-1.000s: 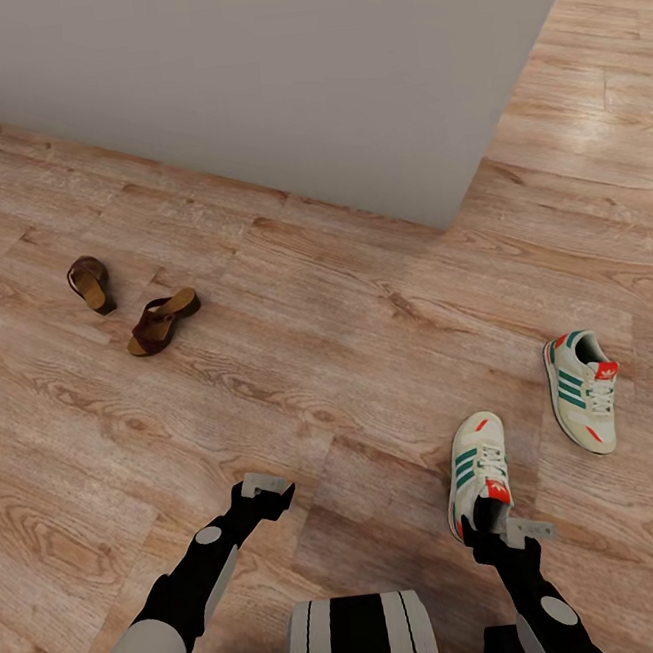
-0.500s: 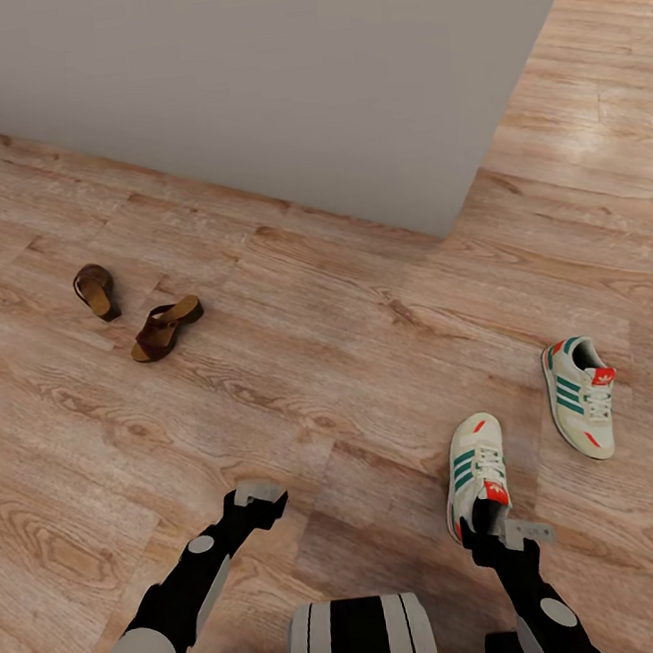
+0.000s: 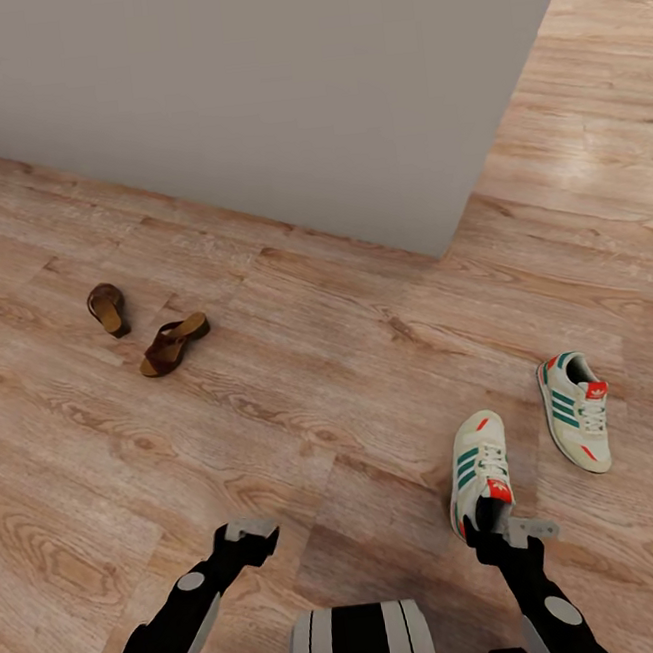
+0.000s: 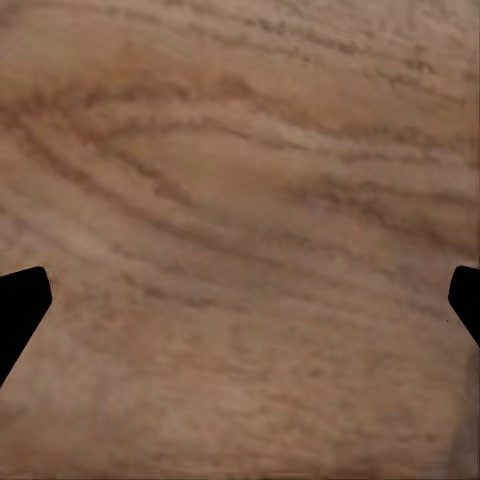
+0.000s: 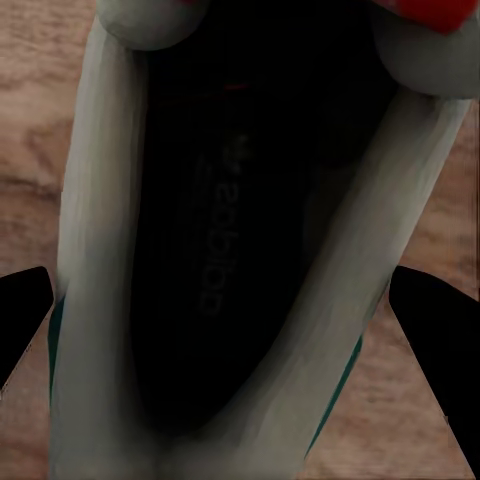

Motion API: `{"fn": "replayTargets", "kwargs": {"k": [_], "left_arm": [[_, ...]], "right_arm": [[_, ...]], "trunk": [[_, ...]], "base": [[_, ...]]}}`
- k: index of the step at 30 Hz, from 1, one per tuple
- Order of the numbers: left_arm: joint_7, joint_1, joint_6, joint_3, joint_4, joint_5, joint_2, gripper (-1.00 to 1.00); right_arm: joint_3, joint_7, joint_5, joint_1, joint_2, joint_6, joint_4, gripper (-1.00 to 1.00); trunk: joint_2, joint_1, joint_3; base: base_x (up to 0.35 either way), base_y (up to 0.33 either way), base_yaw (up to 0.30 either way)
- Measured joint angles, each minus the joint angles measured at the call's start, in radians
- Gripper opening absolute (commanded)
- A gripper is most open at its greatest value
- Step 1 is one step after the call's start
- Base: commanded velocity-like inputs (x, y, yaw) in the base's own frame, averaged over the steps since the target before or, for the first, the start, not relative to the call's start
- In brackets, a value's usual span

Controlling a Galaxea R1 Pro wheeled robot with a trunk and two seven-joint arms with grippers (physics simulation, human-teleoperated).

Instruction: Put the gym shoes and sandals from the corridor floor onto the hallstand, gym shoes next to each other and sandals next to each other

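One cream-white gym shoe (image 3: 479,466) with green stripes hangs toe-forward just over the corridor floor (image 3: 324,397), my right gripper (image 3: 492,522) shut on its heel. In the right wrist view the fingers (image 5: 430,330) press the sides of this gym shoe (image 5: 230,250) around its dark opening. The other gym shoe (image 3: 578,424) lies on the planks to its right. Both brown sandals (image 3: 109,309) (image 3: 173,344) lie far left. My left gripper (image 3: 249,529) (image 4: 240,300) hovers open over bare wood. The hallstand is out of view.
A plain grey wall block (image 3: 273,101) fills the back, its corner (image 3: 437,252) jutting toward the shoes. Wood floor runs past it on the right. My own base (image 3: 358,645) sits at the near edge.
The whole view has shifted: the floor, the sandals and the right-hand gym shoe slid down the picture. The held shoe kept its place with my right gripper. My left arm drew back.
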Motion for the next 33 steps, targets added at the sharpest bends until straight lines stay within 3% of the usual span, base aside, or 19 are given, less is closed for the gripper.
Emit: {"fn": "replayTargets", "kwargs": {"k": [6, 8, 9, 10, 11, 12, 14, 22, 26, 33], "left_arm": [[0.032, 0.034, 0.0, 0.003, 0.001, 0.003, 0.006, 1.0], [0.061, 0.044, 0.0, 0.004, 0.001, 0.003, 0.006, 1.0], [0.135, 0.092, -0.012, 0.009, 0.002, 0.004, 0.016, 1.0], [0.139, 0.101, -0.017, 0.012, 0.003, 0.004, 0.018, 1.0], [0.142, 0.113, -0.029, 0.019, 0.004, 0.004, 0.019, 1.0], [0.145, 0.148, -0.09, 0.064, 0.028, 0.004, 0.022, 1.0], [0.147, 0.161, -0.123, 0.087, 0.052, 0.006, 0.022, 1.0], [0.155, 0.174, -0.236, 0.122, 0.186, 0.007, 0.021, 1.0], [0.156, 0.176, -0.294, 0.128, 0.245, 0.01, 0.023, 1.0], [0.157, 0.207, -0.33, 0.162, 0.261, 0.009, 0.025, 1.0]], "right_arm": [[-0.003, -0.004, 0.0, 0.0, -0.014, 0.001, -0.005, -1.0], [-0.003, -0.005, 0.0, 0.0, -0.023, 0.001, -0.004, -1.0], [-0.002, -0.007, 0.007, 0.001, -0.033, 0.0, 0.001, -1.0], [-0.002, -0.007, 0.009, 0.002, -0.034, 0.0, 0.002, -1.0], [-0.002, -0.007, 0.012, 0.003, -0.034, 0.0, 0.004, -1.0], [-0.002, -0.007, 0.017, 0.007, -0.034, 0.0, 0.017, -1.0], [-0.002, -0.007, 0.017, 0.01, -0.035, -0.001, 0.04, -1.0], [-0.002, -0.006, 0.017, 0.018, -0.053, -0.008, 0.136, -1.0], [-0.002, -0.005, 0.017, 0.02, -0.069, -0.064, 0.209, -1.0], [0.001, -0.004, 0.018, 0.02, -0.073, -0.213, 0.34, -1.0]], "trunk": [[0.001, -0.003, 0.023], [0.002, -0.004, 0.031], [0.002, -0.004, 0.035], [0.002, -0.004, 0.039], [0.003, -0.005, 0.043], [0.003, -0.005, 0.046], [0.003, -0.006, 0.054], [0.005, -0.01, 0.086], [0.006, -0.012, 0.104], [0.008, -0.015, 0.14]], "base": [[0.0, 0.0, 0.0], [0.0, 0.0, 0.0], [0.0, 0.0, 0.0], [0.0, 0.0, 0.0], [0.0, 0.0, 0.0], [0.0, 0.0, 0.0], [0.0, 0.0, -0.016], [0.0, 0.0, -0.021], [0.0, 0.0, -0.158], [0.0, 0.0, -0.192]]}}
